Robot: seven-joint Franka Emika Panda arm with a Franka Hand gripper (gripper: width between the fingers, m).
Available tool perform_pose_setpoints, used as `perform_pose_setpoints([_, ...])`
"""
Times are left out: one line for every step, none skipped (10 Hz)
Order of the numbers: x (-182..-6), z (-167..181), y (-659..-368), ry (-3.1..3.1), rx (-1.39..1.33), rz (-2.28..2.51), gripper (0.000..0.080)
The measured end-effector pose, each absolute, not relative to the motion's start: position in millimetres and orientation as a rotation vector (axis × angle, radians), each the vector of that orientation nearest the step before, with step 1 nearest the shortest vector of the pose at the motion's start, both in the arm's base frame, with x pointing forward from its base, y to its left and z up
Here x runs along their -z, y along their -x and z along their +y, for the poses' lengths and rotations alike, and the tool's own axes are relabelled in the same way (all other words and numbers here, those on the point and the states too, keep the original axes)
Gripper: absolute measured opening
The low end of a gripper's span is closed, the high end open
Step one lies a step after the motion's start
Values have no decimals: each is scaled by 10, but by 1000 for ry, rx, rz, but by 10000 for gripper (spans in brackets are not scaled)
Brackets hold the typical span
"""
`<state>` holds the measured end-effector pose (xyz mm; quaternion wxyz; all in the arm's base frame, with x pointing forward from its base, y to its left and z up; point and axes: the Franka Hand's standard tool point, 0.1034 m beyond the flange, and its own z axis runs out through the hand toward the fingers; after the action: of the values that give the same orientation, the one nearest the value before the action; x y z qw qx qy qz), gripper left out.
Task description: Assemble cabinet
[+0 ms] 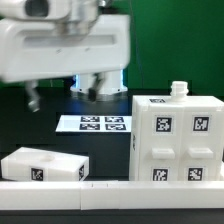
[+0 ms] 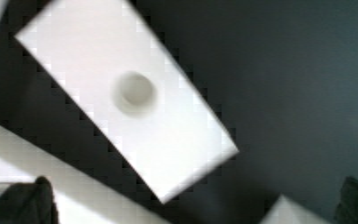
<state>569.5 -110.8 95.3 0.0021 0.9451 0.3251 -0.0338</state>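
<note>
Wrist view showed a white panel [image 2: 131, 95] with a round dimple under my end effector [image 2: 186, 205], its long axis slanting across the line between my fingers [image 2: 16, 200], which stood wide apart and empty. The cabinet box [image 1: 175, 140] sat on the bench [image 1: 100, 150] toward the exterior view's right, well apart. Only square black-and-white tags [image 1: 163, 126] showed, no words.

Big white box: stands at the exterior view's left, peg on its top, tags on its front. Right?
Wrong on the side. The exterior view shows the big white box at its right; the smaller block is the one at its left. The peg on top and the tags on the front are as you say.
</note>
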Motion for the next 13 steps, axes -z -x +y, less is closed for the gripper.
perform_pose_setpoints([-753,-1273,-5678,-2906,92,1145,796])
perform_pose_setpoints([-562,-1291,-5629,-2913,107,1171,796])
perform_pose_setpoints([-555,-1243,-5593,-2985,151,1053,796])
perform_pose_setpoints([-581,-1259,-5616,-2975,142,1062,796])
perform_pose_setpoints([-569,-1263,-5604,-2976,145,1059,796])
perform_pose_setpoints([-547,-1270,-5595,-2975,149,1063,796])
perform_pose_setpoints([-448,-1330,-5605,-2932,139,1148,796])
perform_pose_setpoints([-383,-1350,-5653,-2909,121,1170,796])
perform_pose_setpoints([-362,-1304,-5707,-2885,89,1197,796])
perform_pose_setpoints([-330,-1299,-5731,-2850,55,1242,796])
perform_pose_setpoints([-268,-1312,-5700,-2853,61,1244,796])
perform_pose_setpoints([-230,-1347,-5665,-2865,78,1236,796])
perform_pose_setpoints([-245,-1393,-5659,-2874,82,1223,796])
